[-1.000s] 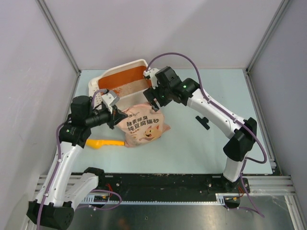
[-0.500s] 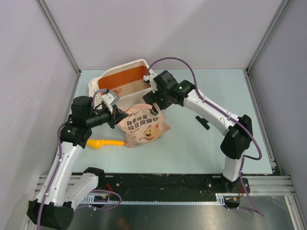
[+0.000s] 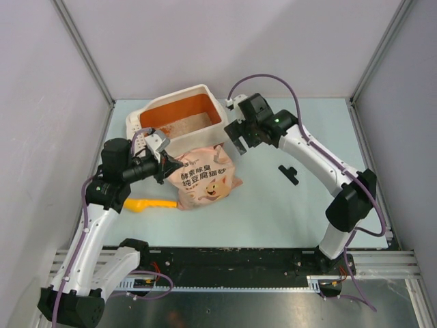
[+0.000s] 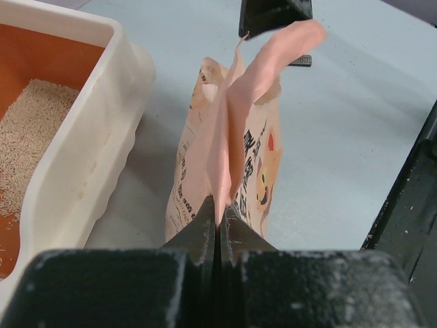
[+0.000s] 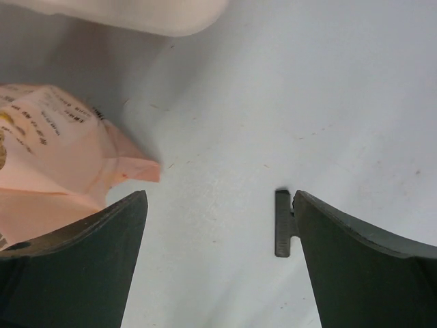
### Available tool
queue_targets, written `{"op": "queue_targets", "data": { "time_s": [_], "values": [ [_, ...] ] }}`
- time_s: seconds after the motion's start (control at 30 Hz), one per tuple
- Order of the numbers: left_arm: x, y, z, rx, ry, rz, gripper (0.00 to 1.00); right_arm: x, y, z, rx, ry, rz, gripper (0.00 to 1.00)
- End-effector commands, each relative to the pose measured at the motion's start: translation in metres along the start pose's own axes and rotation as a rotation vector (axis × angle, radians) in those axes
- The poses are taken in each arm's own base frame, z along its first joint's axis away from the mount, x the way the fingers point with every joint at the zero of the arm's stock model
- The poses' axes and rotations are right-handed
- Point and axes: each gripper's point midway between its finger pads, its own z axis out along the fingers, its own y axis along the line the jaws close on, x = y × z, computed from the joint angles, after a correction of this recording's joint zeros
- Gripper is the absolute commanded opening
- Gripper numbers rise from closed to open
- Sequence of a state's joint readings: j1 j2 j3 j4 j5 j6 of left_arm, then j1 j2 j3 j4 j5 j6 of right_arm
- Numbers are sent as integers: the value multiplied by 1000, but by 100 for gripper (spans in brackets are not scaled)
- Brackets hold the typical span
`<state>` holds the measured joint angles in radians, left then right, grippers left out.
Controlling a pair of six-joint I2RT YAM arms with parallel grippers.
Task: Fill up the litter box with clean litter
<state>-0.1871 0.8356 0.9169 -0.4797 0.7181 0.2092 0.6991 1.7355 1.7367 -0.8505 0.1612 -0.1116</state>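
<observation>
One each: litter box (image 3: 174, 95), bag (image 3: 207, 179), scoop (image 3: 151, 204), clip (image 3: 289, 173)

A second earlier the black two-finger right gripper (image 3: 239, 141) had hung low over the top right corner of the pink-beige printed bag (image 3: 205, 179), its jaws narrower and set about the fold there. Since then its jaws spread wide and it drew off to the right, ending above the pale blue table (image 3: 273, 212) just beside the bag and touching nothing. The bag's top right corner, covered before, came into plain sight and stood free. The white right arm (image 3: 311, 154) swung right with the gripper, and its purple cable (image 3: 270, 76) loop shifted along. This uncovered the right end of the cream-white, orange-lined plastic litter box (image 3: 198, 134).
</observation>
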Motion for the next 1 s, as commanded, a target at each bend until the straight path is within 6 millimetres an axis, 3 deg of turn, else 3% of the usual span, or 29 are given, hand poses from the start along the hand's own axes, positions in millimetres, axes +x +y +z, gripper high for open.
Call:
{"op": "queue_targets", "data": {
  "time_s": [0.0, 0.17, 0.27, 0.43, 0.6, 0.77, 0.97],
  "values": [
    [-39, -8, -3, 36, -131, 64, 0, -37, -11, -37, 35, -119, -31, 93],
    [-39, -7, -2, 38, -128, 60, 0, -56, 25, -42, -78, -167, -29, 92],
    [-39, -7, -2, 35, -127, 59, 0, -55, 49, -33, -141, -146, -32, 93],
    [-42, -5, -3, 25, -132, 64, 0, -41, 54, -9, -189, -78, 63, 95],
    [-42, -5, -3, 25, -131, 61, 0, -30, 72, 15, -310, -7, 122, 96],
    [-41, -5, -3, 24, -131, 62, 0, -24, 94, 21, -469, 41, 120, 100],
    [-40, -6, -2, 35, -129, 54, 0, -10, 96, 19, -280, 61, -3, 99]
  ]
}}
